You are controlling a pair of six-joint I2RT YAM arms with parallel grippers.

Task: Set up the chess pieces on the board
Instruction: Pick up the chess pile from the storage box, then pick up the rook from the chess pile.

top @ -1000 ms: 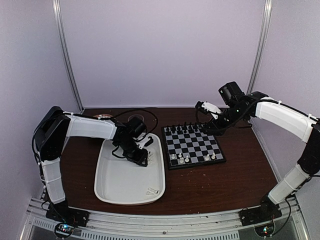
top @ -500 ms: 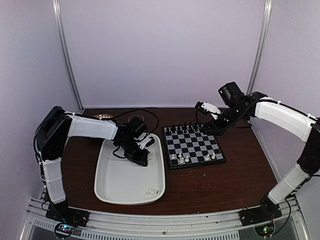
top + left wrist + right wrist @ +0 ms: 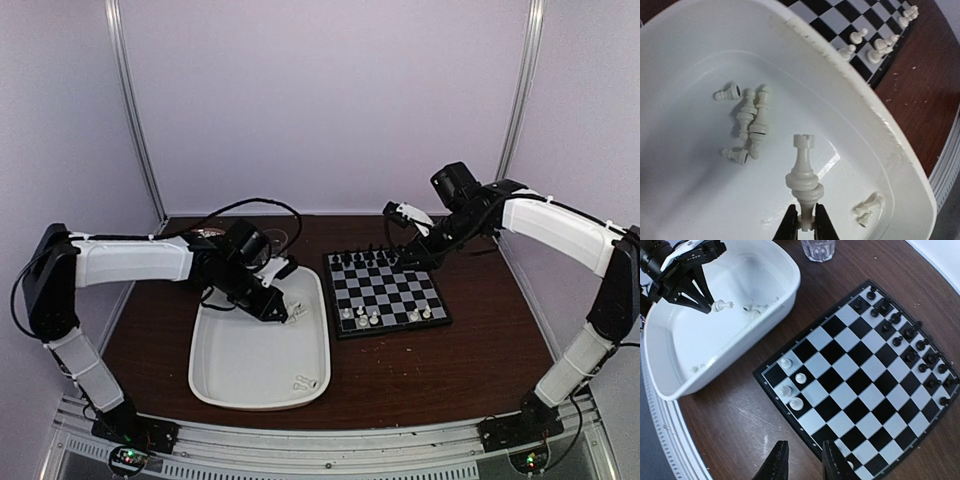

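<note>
In the left wrist view my left gripper (image 3: 803, 212) is shut on the thin end of a white chess piece (image 3: 802, 172) with a castellated far tip. It hangs above the white tray (image 3: 880, 125). Two offset rings at its middle may be two bases joined; I cannot tell. More white chess pieces (image 3: 750, 125) lie loose in the tray, and a pair (image 3: 867, 207) lies near its rim. The board (image 3: 385, 290) carries several white pieces (image 3: 790, 385) along its near side. My right gripper (image 3: 805, 445) stands open and holds nothing, high over the board's edge.
Black chessmen (image 3: 905, 335) fill the board's far rows. A clear glass (image 3: 817, 249) stands on the brown table beyond the tray. The tray (image 3: 200, 350) lies left of the board, almost touching it. The left gripper (image 3: 278, 312) is at the tray's right side.
The left gripper has closed on the white piece while its arm stretched out higher over the tray. The right gripper has drifted slightly left and opened a little.
</note>
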